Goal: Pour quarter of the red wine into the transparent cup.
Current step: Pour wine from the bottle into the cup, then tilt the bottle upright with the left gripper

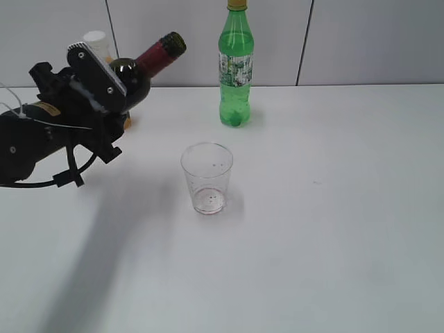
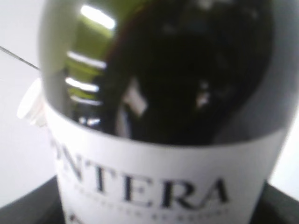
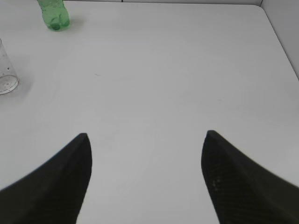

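Note:
My left gripper is shut on the red wine bottle, a dark glass bottle with a maroon foil neck. It holds the bottle lifted off the table and tilted, neck pointing up and to the right. In the left wrist view the bottle's white label and dark glass fill the frame. The transparent cup stands upright on the white table, right of and nearer than the bottle; only small drops show in it. It also shows at the left edge of the right wrist view. My right gripper is open and empty above bare table.
A tall green soda bottle stands at the back behind the cup, and its base shows in the right wrist view. A white-capped bottle stands behind my left arm, its cap also in the left wrist view. The table's right edge is near.

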{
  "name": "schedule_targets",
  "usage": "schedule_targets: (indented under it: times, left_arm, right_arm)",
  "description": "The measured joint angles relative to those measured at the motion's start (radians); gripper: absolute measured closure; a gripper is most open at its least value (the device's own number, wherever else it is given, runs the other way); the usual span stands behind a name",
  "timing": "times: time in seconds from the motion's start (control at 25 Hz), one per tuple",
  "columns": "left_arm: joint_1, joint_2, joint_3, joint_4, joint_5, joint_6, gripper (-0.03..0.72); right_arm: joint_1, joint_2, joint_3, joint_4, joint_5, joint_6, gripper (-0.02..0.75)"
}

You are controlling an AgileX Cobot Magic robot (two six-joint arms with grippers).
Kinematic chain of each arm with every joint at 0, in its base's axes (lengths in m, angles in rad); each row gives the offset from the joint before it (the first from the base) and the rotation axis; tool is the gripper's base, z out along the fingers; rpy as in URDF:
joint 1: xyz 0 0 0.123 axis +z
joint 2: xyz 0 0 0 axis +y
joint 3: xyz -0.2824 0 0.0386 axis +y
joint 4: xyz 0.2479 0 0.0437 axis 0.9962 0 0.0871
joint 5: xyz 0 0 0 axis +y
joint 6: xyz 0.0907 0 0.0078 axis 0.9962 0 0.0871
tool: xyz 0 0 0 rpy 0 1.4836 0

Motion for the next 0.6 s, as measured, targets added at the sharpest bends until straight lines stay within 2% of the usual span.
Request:
schedule_targets:
  times: [0.6]
  left_arm:
    - [-0.003, 0.000, 0.089, -0.006, -0.230, 0.200, 0.137]
  right_arm:
    - [0.000, 0.000, 0.000, 0.000, 0.000, 0.000, 0.154]
